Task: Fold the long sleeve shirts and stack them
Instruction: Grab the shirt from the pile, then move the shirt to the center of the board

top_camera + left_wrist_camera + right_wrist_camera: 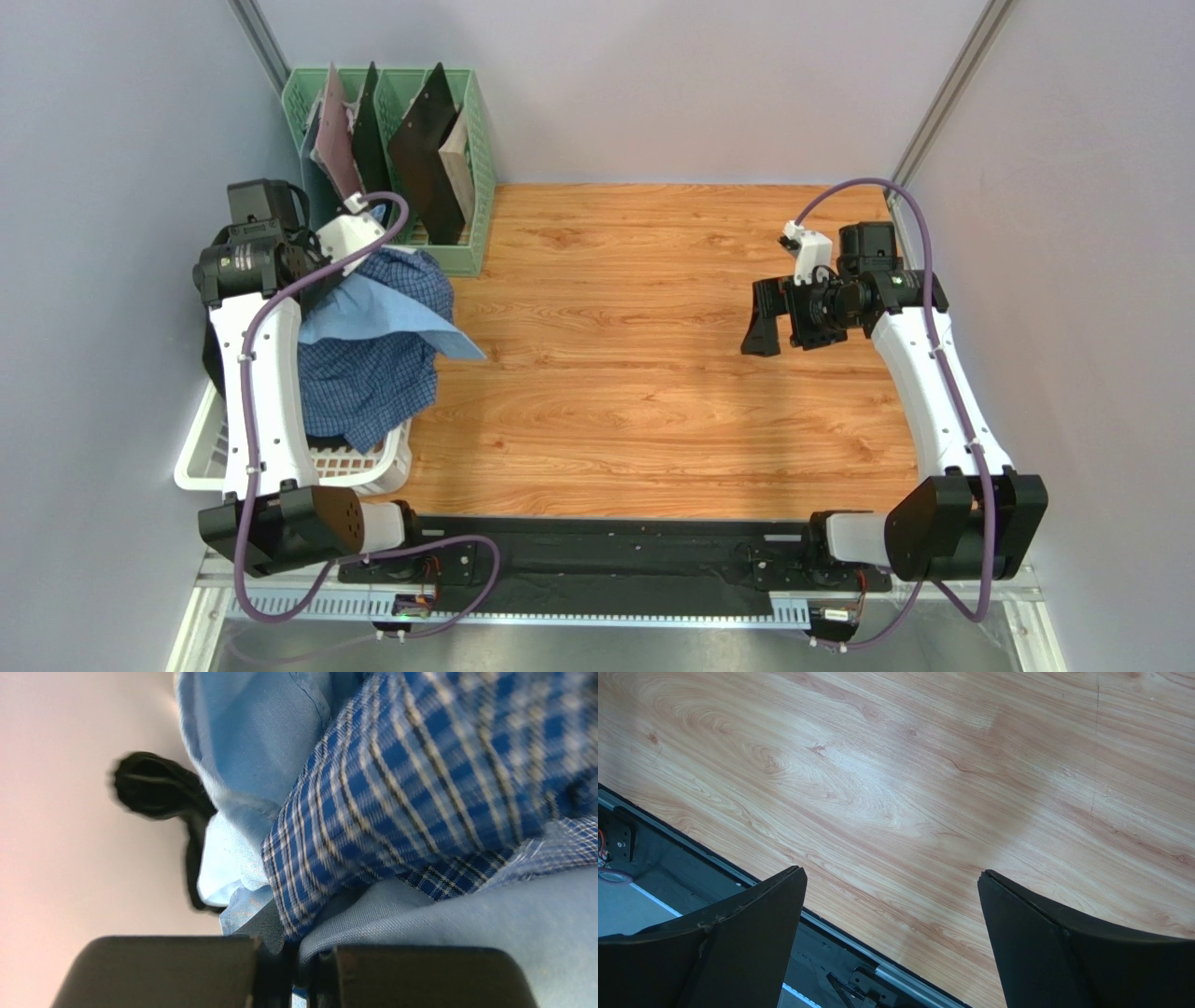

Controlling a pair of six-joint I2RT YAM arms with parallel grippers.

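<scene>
My left gripper [334, 277] is shut on the plain light blue shirt [400, 331] and holds it up over the white basket [208, 457]. The cloth hangs bunched, with one corner reaching onto the table. In the left wrist view the left gripper [298, 974] pinches a fold of the light blue shirt [456, 917], and the blue-and-white checked shirt [435, 770] presses against it. The checked shirt [358, 385] lies crumpled in the basket and drapes over its rim. My right gripper [766, 331] is open and empty above the bare wooden table, also in the right wrist view [892, 903].
A green rack [477, 154] with dark upright boards stands at the back left, just behind the basket. Grey walls close in both sides. The black base rail [617, 539] runs along the table's near edge and also shows in the right wrist view [682, 861].
</scene>
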